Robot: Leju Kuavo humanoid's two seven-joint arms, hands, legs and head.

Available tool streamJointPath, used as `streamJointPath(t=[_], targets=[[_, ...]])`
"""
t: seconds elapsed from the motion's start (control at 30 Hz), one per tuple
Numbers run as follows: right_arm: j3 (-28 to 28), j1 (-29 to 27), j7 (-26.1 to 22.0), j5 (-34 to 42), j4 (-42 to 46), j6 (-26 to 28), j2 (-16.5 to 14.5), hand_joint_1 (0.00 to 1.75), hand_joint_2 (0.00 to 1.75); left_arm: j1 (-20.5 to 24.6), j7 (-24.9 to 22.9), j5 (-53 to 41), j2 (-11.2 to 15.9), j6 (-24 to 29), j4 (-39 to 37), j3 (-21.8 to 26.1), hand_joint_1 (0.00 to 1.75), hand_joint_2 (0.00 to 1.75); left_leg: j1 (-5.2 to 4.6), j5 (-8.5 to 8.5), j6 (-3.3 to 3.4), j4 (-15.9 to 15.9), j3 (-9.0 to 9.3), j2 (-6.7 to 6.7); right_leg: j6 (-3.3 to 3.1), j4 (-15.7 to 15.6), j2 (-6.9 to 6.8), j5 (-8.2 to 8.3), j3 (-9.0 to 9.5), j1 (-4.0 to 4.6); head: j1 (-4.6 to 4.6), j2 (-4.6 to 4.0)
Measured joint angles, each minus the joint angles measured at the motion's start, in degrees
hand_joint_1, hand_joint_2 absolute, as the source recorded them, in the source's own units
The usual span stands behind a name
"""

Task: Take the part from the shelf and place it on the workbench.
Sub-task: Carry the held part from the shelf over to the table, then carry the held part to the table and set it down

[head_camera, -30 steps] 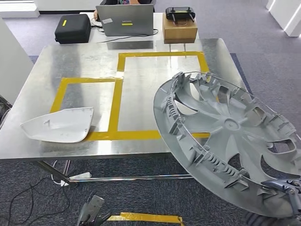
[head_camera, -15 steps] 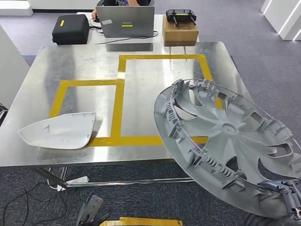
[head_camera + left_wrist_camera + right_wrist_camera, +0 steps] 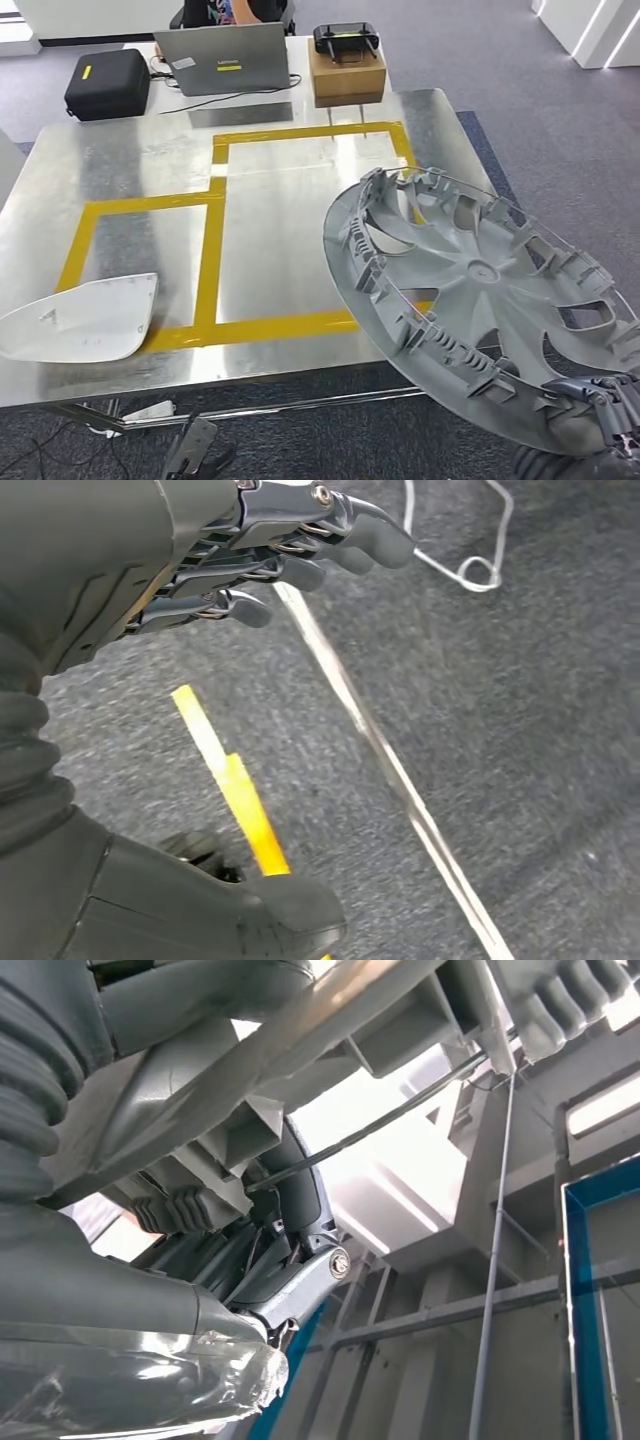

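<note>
A large grey wheel cover (image 3: 483,300), ribbed inner side up, hangs tilted over the front right corner of the steel workbench (image 3: 302,215). My right hand (image 3: 615,410) grips its near rim at the lower right. In the right wrist view the cover's rim (image 3: 362,1020) lies against my fingers (image 3: 294,1280). My left hand (image 3: 249,570) hangs above the carpet with its fingers apart and nothing in them.
Yellow tape (image 3: 215,245) marks two boxes on the bench. A white mirror cover (image 3: 79,320) lies at the front left. At the back stand a black case (image 3: 106,85), a laptop (image 3: 223,60) and a cardboard box (image 3: 346,75) with a controller. Cables lie on the floor.
The whole view has shifted: the bench sits further left and nearer, so the camera has moved. The wheel cover stays in my right hand at the same place in the picture.
</note>
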State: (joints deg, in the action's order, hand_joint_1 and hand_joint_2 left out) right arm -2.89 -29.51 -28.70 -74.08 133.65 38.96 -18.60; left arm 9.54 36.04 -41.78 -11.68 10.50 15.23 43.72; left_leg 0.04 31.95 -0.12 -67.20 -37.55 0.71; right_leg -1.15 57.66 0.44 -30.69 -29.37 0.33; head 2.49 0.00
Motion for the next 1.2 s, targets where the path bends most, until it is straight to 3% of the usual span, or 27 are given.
streamJointPath(t=[0.07,0.1,0.23,0.3,0.37,0.4,0.43,0.47,0.53,0.57,0.63,0.7,0.77,0.87,0.9,0.93,0.97,1.0,1.07,1.13,1.2], targets=[[0.12,-0.1,0.75,-1.21,-0.67,-0.02,0.0,1.75,1.75,0.06,-0.11,0.26,0.07,0.84,-0.01,0.14,0.0,1.75,-0.69,-4.85,1.1,5.49,0.85,0.76,0.32,0.21,-0.3,-1.13,1.27,0.35,0.03,0.0],[0.27,-0.17,0.96,-1.46,-1.09,-0.03,0.0,1.75,1.75,0.13,-0.19,0.4,0.05,1.17,-0.02,0.21,0.0,1.75,-0.97,-6.07,1.43,6.76,0.92,0.98,0.61,0.3,-0.48,-1.61,1.45,0.45,0.08,0.0],[0.95,-0.58,1.05,-1.07,-2.32,-0.03,-0.01,1.75,1.75,0.4,-0.48,0.84,0.03,1.91,-0.04,0.54,0.0,1.75,-0.77,-6.65,1.97,8.22,1.45,-0.22,1.98,0.7,-1.21,-3.28,1.34,0.54,0.08,0.0],[1.13,-0.6,0.99,-0.93,-2.77,-0.02,0.0,1.75,1.75,0.52,-0.54,0.92,-0.02,1.95,-0.04,0.7,0.0,1.75,-0.38,-6.67,2.27,8.77,1.87,-0.79,2.78,5.52,-0.85,-5.92,-1.12,0.2,0.28,0.0],[1.27,-0.58,1.06,-0.97,-3.2,-0.01,0.0,1.75,1.75,0.52,-0.58,0.95,-0.04,1.95,-0.04,0.81,0.0,1.75,-0.24,-6.44,2.39,8.78,1.93,-1.33,3.47,13.24,-0.65,-8.69,-5.86,-0.28,0.37,0.0],[1.3,-0.59,1.34,-1.2,-3.49,-0.01,0.0,1.75,1.75,0.48,-0.65,1.02,-0.04,1.99,-0.04,0.88,0.0,1.75,-0.19,-6.32,2.34,8.78,2.0,-1.68,3.72,15.67,-0.64,-8.82,-7.77,-0.5,0.35,0.0],[1.29,-0.62,1.64,-1.38,-3.81,-0.01,0.0,1.75,1.75,0.46,-0.73,1.17,-0.05,2.04,-0.04,0.99,0.0,1.75,-0.12,-6.19,2.22,8.77,2.12,-2.07,3.91,16.03,-0.64,-7.73,-8.71,-0.71,0.36,0.0],[1.32,-0.64,1.81,-1.35,-4.16,-0.01,0.0,1.75,1.75,0.45,-0.87,1.38,-0.05,2.09,-0.04,1.1,0.0,1.75,-0.04,-6.05,2.05,8.76,2.31,-2.52,4.03,14.12,-0.57,-5.57,-8.49,-0.88,0.36,0.0],[1.45,-0.67,1.32,-0.59,-4.95,-0.01,0.01,1.75,1.75,0.48,-1.2,1.91,-0.05,2.21,-0.04,1.3,0.0,1.75,0.04,-5.76,1.59,8.71,2.7,-3.42,4.03,6.76,0.66,-0.81,-5.89,-1.2,0.37,0.0],[1.61,-0.68,0.88,-0.13,-5.43,-0.01,0.01,1.75,1.75,0.52,-1.41,2.09,-0.04,2.26,-0.04,1.39,0.0,1.75,0.02,-5.66,1.29,8.61,2.72,-3.87,3.82,3.68,1.52,0.55,-4.58,-1.33,0.33,0.0],[1.87,-0.72,0.49,0.23,-6.42,-0.01,0.02,1.75,1.75,0.53,-1.69,2.22,-0.01,2.4,-0.04,1.56,0.0,1.75,0.03,-5.73,0.6,8.59,2.53,-4.56,3.13,1.15,2.63,1.17,-3.39,-1.34,0.29,0.0],[2.05,-0.81,0.74,0.14,-7.3,-0.01,0.02,1.75,1.75,0.43,-1.84,2.27,0.09,2.61,-0.04,1.68,0.0,1.75,0.21,-5.85,-0.14,8.71,2.38,-4.99,2.26,0.79,1.99,1.41,-3.17,-1.29,0.29,0.0],[2.16,-0.87,1.04,-0.04,-7.9,-0.01,0.02,1.75,1.75,0.44,-1.93,2.34,0.2,2.85,-0.04,1.81,0.0,1.75,0.18,-4.46,-0.79,6.96,1.65,-3.96,1.45,0.32,1.07,1.64,-2.81,-1.45,-0.08,0.0],[2.39,-0.89,1.63,-0.07,-8.72,-0.01,0.02,1.75,1.75,0.59,-2.09,2.38,0.22,3.66,-0.04,2.09,0.0,1.75,0.22,0.74,-1.4,-2.9,-2.77,-1.54,0.83,0.1,-0.48,1.56,-2.47,-1.37,-0.62,0.0],[2.57,-0.9,1.9,0.04,-9.22,-0.01,0.02,1.75,1.75,0.55,-2.17,2.38,0.22,4.14,-0.04,2.15,0.0,1.75,0.25,1.77,-1.46,-5.91,-4.14,-1.26,0.77,0.11,-0.94,1.5,-2.44,-1.31,-0.63,0.0],[2.76,-0.89,2.16,0.22,-9.79,-0.01,0.02,1.75,1.75,0.49,-2.28,2.41,0.23,4.6,-0.04,2.19,0.0,1.75,0.27,1.79,-1.44,-7.22,-4.69,-1.16,0.75,0.12,-1.35,1.46,-2.4,-1.24,-0.64,0.0],[3.01,-0.89,2.38,0.47,-10.43,-0.01,0.02,1.75,1.75,0.44,-2.43,2.46,0.27,5.02,-0.04,2.22,0.0,1.75,0.26,0.76,-1.33,-6.38,-4.19,-1.12,0.74,0.13,-1.7,1.41,-2.33,-1.16,-0.64,0.0],[3.25,-0.89,2.55,0.71,-11.07,-0.01,0.02,1.75,1.75,0.42,-2.55,2.52,0.31,5.35,-0.04,2.25,0.0,1.75,0.22,-1.05,-1.11,-3.58,-2.65,-0.98,0.77,0.13,-2.03,1.33,-2.2,-1.09,-0.64,0.0],[3.71,-0.94,2.64,1.09,-12.16,-0.01,0.02,1.75,1.75,0.52,-2.71,2.59,0.4,5.67,-0.04,2.28,0.0,1.75,-0.11,-4.23,-0.41,4.3,1.59,0.22,1.02,0.2,-2.57,1.08,-1.93,-0.82,-0.63,0.0],[4.04,-0.97,2.63,1.23,-12.89,-0.01,0.02,1.75,1.75,0.7,-2.75,2.6,0.42,5.75,-0.04,2.29,0.0,1.75,-0.48,-5.01,0.13,8.63,3.81,1.2,1.47,0.25,-3.09,0.89,-1.86,-0.53,-0.62,0.0],[4.23,-0.96,2.63,1.36,-13.4,-0.01,0.02,1.75,1.75,0.7,-2.8,2.63,0.45,5.83,-0.04,2.34,0.0,1.75,-0.53,-4.91,0.55,9.09,3.87,0.76,1.97,0.07,-3.7,0.8,-1.72,-0.41,-0.61,0.0]])
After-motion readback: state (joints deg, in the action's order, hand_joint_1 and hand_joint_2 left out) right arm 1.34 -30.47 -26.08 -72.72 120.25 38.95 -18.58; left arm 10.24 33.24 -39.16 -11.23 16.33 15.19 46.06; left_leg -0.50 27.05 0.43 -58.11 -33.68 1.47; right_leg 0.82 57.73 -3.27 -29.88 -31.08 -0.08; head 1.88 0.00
